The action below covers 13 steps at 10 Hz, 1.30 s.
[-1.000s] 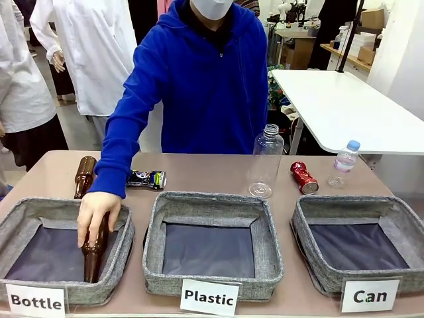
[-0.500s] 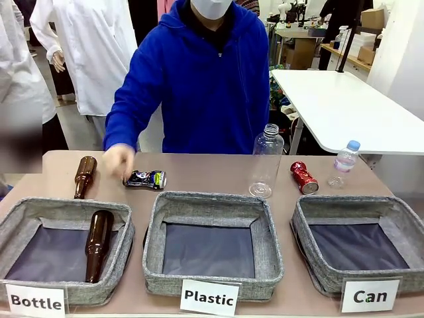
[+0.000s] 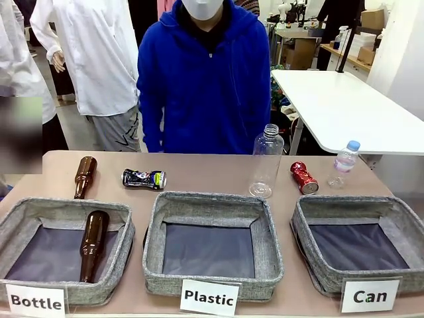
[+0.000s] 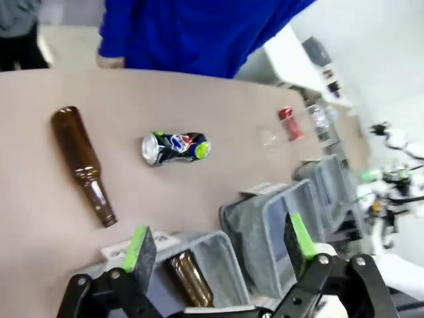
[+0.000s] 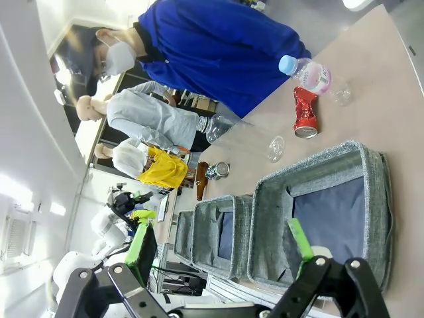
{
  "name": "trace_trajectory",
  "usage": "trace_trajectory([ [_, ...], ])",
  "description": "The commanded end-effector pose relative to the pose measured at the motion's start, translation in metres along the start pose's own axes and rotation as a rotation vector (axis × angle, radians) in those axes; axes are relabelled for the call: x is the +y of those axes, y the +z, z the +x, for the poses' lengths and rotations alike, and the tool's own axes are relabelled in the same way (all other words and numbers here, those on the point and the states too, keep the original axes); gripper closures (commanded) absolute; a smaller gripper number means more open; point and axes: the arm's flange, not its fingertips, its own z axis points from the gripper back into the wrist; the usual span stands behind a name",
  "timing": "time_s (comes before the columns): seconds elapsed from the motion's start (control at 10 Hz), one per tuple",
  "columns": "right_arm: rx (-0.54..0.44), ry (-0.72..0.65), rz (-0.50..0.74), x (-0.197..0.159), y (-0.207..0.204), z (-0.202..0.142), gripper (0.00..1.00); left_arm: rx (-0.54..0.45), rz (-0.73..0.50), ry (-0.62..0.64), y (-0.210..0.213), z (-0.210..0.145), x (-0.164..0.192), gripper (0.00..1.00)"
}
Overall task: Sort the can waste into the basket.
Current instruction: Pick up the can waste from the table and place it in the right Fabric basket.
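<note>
A dark crushed can (image 3: 144, 179) with blue, white and green print lies on the table behind the left baskets, also in the left wrist view (image 4: 175, 147). A shiny red crushed can (image 3: 304, 177) lies behind the "Can" basket (image 3: 318, 218), which holds nothing; in the right wrist view the red can (image 5: 306, 112) lies past that basket (image 5: 317, 169). My left gripper (image 4: 218, 246) hangs open high above the "Bottle" basket (image 4: 218, 248). My right gripper (image 5: 218, 246) hangs open above the near edge of the "Can" basket. Neither touches anything.
A brown bottle (image 3: 93, 244) lies in the "Bottle" basket (image 3: 20, 215); another (image 3: 84, 176) lies on the table behind it. A clear bottle (image 3: 265, 161) stands behind the "Plastic" basket (image 3: 212, 202), a small capped one (image 3: 345, 163) at far right. A person in blue stands across the table.
The person let go of the brown bottle in the "Bottle" basket, drew the hand back past the dark can and now stands upright. Both grippers stayed open.
</note>
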Motion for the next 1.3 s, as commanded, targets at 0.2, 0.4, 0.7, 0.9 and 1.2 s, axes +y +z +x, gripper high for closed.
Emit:
trace_trajectory([
  [0.2, -0.018, 0.025, 0.02, 0.0, 0.0, 0.002, 0.0, 0.198, 0.178, -0.233, -0.136, -0.015, -0.027, 0.0],
  [0.4, -0.018, 0.025, 0.02, 0.0, 0.0, 0.002, 0.0, 0.307, 0.29, -0.309, -0.201, -0.038, -0.041, 0.0],
  [0.7, -0.018, 0.025, 0.02, 0.0, 0.0, 0.002, 0.0, 0.262, 0.21, -0.288, -0.188, -0.041, -0.046, 0.0],
  [0.9, -0.018, 0.025, 0.02, 0.0, 0.0, 0.002, 0.0, 0.292, 0.262, -0.297, -0.21, -0.048, -0.045, 0.0],
  [1.2, -0.018, 0.025, 0.02, 0.0, 0.0, 0.002, 0.0, 0.404, 0.335, -0.549, -0.233, 0.024, -0.058, 0.0],
])
